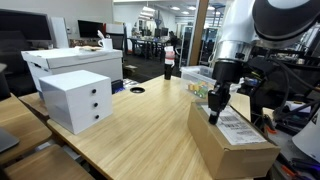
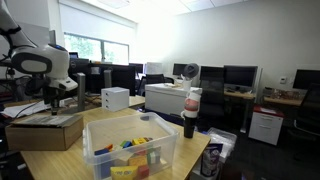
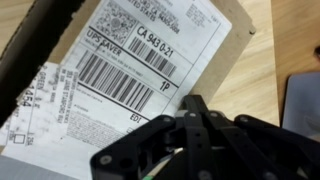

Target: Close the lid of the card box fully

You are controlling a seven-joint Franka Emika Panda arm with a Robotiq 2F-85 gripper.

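The brown card box [image 1: 232, 150] stands on the wooden table at the near right; it also shows in an exterior view [image 2: 45, 132] at the left. Its lid [image 1: 243, 135], with a white printed label [image 1: 237, 127], lies about flat on top of the box. In the wrist view the label [image 3: 140, 50] fills the upper left. My gripper [image 1: 216, 112] is shut and empty, pointing down with its fingertips [image 3: 195, 103] at the lid's surface by the label's edge. I cannot tell whether they touch it.
A white drawer unit [image 1: 78, 100] and a large white box [image 1: 70, 62] stand on the table's far side. A clear plastic bin [image 2: 130, 148] with coloured items and a dark bottle [image 2: 190, 115] sit further along the table. Desks and monitors are behind.
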